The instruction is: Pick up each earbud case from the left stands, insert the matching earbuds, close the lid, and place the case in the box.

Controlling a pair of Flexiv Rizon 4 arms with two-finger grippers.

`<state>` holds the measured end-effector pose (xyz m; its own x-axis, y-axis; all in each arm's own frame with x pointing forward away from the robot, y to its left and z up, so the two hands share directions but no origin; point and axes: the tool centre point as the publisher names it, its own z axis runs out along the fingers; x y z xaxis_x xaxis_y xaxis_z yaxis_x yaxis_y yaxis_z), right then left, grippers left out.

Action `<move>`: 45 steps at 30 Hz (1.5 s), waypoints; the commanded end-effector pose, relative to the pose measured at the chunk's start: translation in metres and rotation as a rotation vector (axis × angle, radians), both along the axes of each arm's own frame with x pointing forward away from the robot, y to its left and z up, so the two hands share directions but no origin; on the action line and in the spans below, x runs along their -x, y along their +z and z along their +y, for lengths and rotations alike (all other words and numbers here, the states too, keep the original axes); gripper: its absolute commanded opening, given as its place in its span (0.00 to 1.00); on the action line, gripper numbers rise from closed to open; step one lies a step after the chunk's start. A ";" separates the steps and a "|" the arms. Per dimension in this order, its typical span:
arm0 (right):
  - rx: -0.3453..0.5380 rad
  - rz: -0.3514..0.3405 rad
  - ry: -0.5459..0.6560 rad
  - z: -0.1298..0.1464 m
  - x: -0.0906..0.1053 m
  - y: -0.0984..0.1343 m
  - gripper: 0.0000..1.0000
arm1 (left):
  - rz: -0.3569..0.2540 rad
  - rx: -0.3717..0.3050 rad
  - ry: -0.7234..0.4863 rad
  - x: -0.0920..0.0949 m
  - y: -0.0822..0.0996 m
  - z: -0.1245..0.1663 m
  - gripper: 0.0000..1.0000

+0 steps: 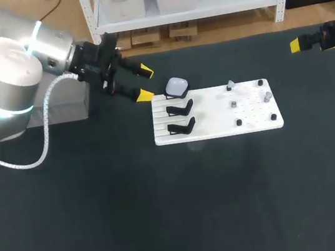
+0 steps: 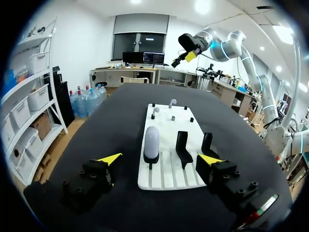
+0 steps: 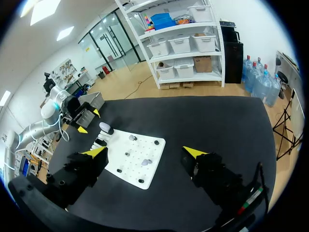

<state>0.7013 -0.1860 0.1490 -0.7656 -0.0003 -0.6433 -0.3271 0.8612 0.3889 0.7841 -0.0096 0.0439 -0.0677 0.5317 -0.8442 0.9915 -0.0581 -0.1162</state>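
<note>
One earbud case (image 1: 176,87) sits on the far stand of the white board (image 1: 218,129) in the head view. The two nearer stands (image 1: 179,107) are bare. The left jaws gape wide just left of the case.

From the left wrist, the case stands upright ahead, between the spread jaws.

From the right wrist, the right jaws are wide too, well apart from the board.

An off-centre squeeze could tip the rounded case off its slim perch, or drag the board across the worktop (image 1: 106,223).
</note>
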 end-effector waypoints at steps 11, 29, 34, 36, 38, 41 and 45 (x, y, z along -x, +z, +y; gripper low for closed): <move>0.002 0.000 -0.002 0.000 0.000 0.000 1.00 | -0.026 0.013 0.017 0.003 -0.017 -0.019 1.00; 0.002 0.000 -0.002 0.000 0.000 0.000 1.00 | -0.020 0.030 0.004 -0.012 -0.021 -0.037 0.93; 0.002 0.000 -0.002 0.000 0.000 0.000 1.00 | -0.023 0.032 0.004 -0.015 -0.022 -0.039 0.89; 0.002 0.000 -0.002 0.000 0.000 0.000 1.00 | -0.022 0.033 0.002 -0.016 -0.023 -0.040 0.87; 0.002 0.000 -0.002 0.000 0.000 0.000 1.00 | -0.022 0.032 -0.002 -0.016 -0.023 -0.041 0.86; 0.002 0.000 -0.002 0.000 0.000 0.000 1.00 | -0.021 0.032 -0.005 -0.016 -0.024 -0.043 0.85; 0.002 0.000 -0.002 0.000 0.000 0.000 1.00 | -0.020 0.032 -0.011 -0.017 -0.025 -0.045 0.80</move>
<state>0.7013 -0.1860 0.1490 -0.7657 -0.0003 -0.6433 -0.3271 0.8612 0.3890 0.7962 -0.0530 0.0211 -0.0467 0.5050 -0.8619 0.9938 -0.0633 -0.0910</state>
